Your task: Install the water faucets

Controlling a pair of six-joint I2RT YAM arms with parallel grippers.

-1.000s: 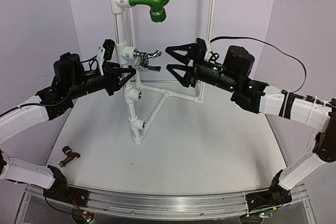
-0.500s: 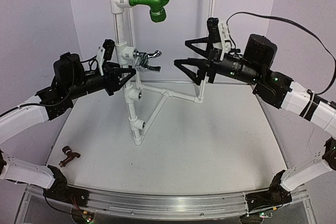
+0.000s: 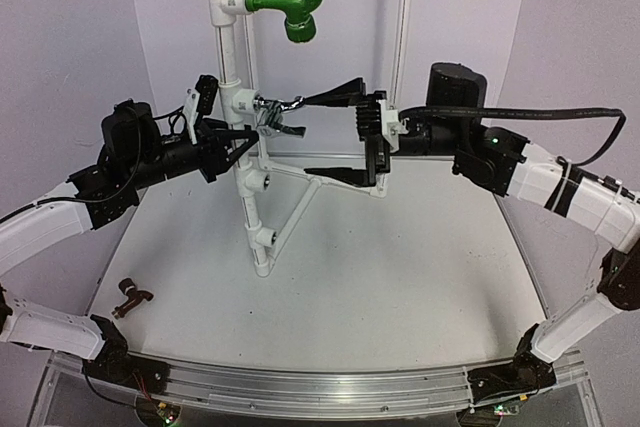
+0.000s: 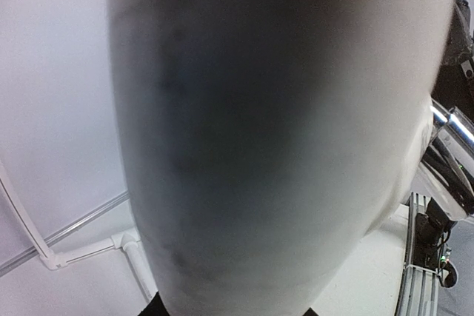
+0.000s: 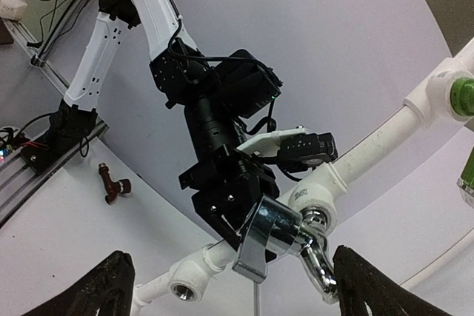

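Gripping chrome faucet (image 3: 278,112) likely next: right tool (image 3: 308,137) spread wide, upper tip beside it at pipe tee (image 3: 240,102). Centre jaws on body, clamp squarely, turn along thread. Left tool (image 3: 240,142) against pipe (image 3: 232,47), grip unclear. Brown faucet (image 3: 131,297) lies on desk (image 3: 380,267).

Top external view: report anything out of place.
The dark reddish-brown faucet lies loose on the table by the front left edge, apart from the pipe stand, while the chrome faucet is at its tee fitting. Nothing looks spilled or broken.
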